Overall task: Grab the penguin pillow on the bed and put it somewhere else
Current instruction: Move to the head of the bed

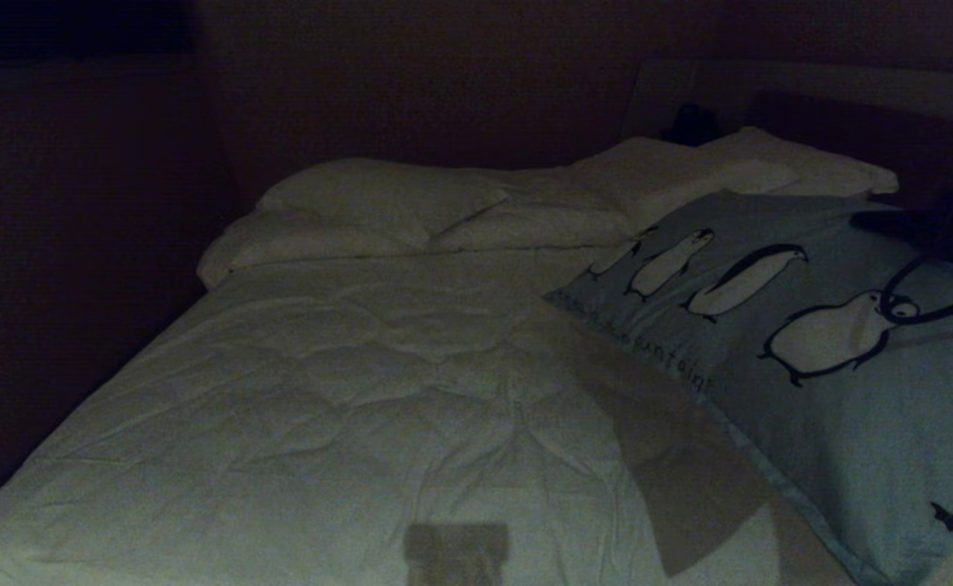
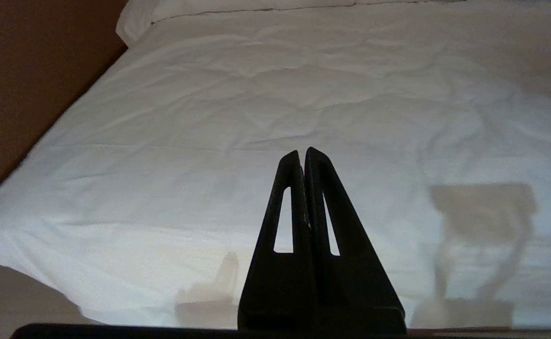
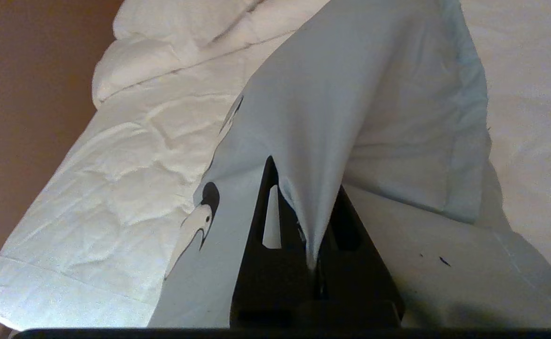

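1. Head view: the room is dim. The penguin pillow [image 1: 802, 325], pale blue-grey with a row of black-and-white penguins and a line of small text, sits tilted at the right side of the bed [image 1: 346, 391], cut off by the frame's right edge. The dark right gripper [image 1: 944, 228] at its upper edge is hard to make out.
2. Left wrist view: the left gripper [image 2: 302, 155] hangs over the bare white duvet, its fingers pressed together on nothing; no pillow shows here.
3. Right wrist view: the fingers are pinched on a fold of the pillow's fabric, which hides the right finger's tip.
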`<state>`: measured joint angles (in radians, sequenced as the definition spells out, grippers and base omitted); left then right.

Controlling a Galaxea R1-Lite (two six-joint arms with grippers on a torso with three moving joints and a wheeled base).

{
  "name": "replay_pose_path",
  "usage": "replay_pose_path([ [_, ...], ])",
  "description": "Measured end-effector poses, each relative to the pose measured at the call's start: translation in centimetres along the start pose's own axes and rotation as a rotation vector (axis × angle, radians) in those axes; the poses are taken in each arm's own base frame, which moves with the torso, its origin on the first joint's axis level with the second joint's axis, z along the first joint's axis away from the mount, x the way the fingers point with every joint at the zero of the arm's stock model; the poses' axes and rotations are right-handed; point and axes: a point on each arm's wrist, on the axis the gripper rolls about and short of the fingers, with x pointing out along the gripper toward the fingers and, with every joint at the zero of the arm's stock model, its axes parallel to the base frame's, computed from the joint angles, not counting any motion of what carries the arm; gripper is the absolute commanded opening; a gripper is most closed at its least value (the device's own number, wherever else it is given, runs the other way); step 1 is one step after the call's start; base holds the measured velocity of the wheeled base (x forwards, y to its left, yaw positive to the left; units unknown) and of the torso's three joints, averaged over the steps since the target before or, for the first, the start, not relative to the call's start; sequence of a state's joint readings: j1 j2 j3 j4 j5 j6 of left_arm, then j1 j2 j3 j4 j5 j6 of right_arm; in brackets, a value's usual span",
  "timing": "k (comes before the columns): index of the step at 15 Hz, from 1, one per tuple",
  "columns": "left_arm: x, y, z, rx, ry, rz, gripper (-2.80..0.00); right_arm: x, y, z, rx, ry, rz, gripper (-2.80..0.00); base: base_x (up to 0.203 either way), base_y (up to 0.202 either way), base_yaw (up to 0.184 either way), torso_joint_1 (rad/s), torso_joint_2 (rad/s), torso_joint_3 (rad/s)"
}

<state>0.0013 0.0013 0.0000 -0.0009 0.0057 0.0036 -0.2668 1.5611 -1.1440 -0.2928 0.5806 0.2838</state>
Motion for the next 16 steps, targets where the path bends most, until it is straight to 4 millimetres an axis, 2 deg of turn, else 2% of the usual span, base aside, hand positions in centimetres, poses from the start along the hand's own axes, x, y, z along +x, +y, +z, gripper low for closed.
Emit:
replay_pose_path([
  [16, 0.00, 0.00, 0.00, -0.005, 0.000, 0.000, -2.80, 0.19, -0.20, -0.17, 0.005, 0.007, -0.002, -2.80, 0.000, -0.194, 0.000, 0.003, 0.00, 0.002],
])
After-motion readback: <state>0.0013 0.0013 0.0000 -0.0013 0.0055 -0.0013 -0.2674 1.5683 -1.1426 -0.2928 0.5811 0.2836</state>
